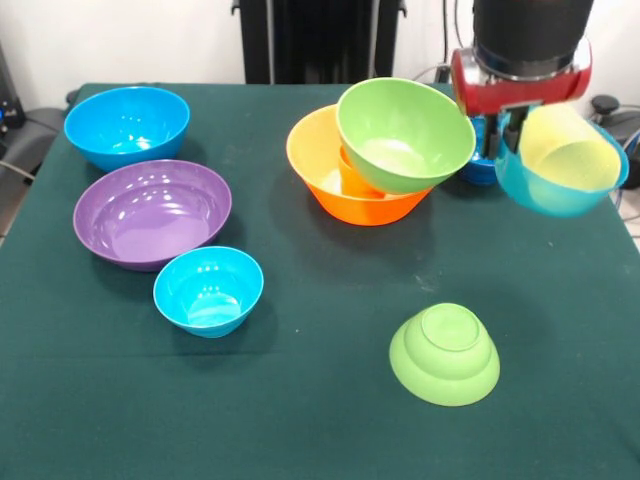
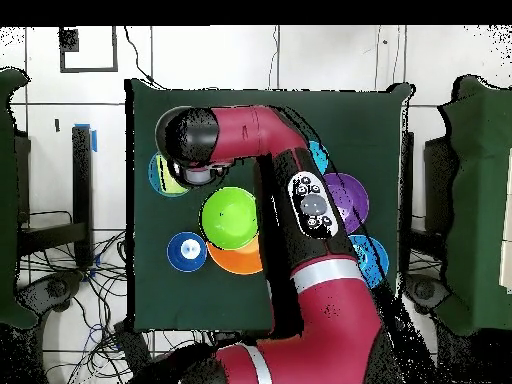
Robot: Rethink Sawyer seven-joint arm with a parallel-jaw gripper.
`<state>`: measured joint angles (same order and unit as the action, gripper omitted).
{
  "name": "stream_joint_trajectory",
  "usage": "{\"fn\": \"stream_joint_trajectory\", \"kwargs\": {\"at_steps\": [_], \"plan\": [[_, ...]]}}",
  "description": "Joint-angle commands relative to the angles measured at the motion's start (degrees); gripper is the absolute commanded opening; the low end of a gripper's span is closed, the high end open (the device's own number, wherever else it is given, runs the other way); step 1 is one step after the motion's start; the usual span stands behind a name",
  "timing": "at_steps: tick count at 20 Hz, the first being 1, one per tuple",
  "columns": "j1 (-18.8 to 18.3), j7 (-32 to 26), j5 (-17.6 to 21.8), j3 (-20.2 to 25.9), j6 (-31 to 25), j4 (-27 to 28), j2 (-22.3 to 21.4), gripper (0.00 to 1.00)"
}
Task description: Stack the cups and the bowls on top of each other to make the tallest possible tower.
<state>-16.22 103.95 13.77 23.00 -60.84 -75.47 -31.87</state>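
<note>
The red and black arm (image 2: 300,200) reaches from the base across the desk and bends to one side. Its wrist points straight down. The gripper (image 1: 510,130) hangs above the surface and holds something. The jaws are mostly hidden, but they seem closed on a rim.

Table cover (image 1: 300,420): dark green cloth, spread flat over the whole table top; faint creases near the 6 o'clock edge in the front view.
Wall (image 1: 150,40): white, plain, behind the table at 12 o'clock in the front view.
Floor (image 2: 330,55): pale tiles with dark joint lines, visible around the table in the overhead view.
Cables (image 2: 100,330): thin dark leads lying loose on the floor, at 8 o'clock from the table in the overhead view.
</note>
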Motion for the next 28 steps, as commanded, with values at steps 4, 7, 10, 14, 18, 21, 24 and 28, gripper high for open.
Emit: {"fn": "stream_joint_trajectory", "kwargs": {"at_steps": [4, 7, 10, 14, 18, 21, 24, 28], "plan": [[1.3, -5.9, 5.8, 2.0, 7.0, 5.6, 8.3, 0.00], [1.0, -6.3, 6.0, 2.1, 7.4, 6.5, 10.7, 0.00], [0.7, -6.3, 6.5, 2.2, 9.7, 6.0, 11.3, 0.00], [0.6, -6.0, 7.0, 2.2, 11.5, 6.1, 12.3, 0.00], [0.6, -5.8, 7.4, 2.2, 13.8, 6.4, 13.3, 0.00], [1.0, -6.0, 7.8, 1.9, 14.5, 7.5, 14.0, 0.00], [1.1, -6.1, 8.1, 1.2, 13.9, 7.9, 13.6, 0.00], [0.9, -7.1, 8.4, 1.5, 13.0, 9.2, 14.0, 0.00]]}}
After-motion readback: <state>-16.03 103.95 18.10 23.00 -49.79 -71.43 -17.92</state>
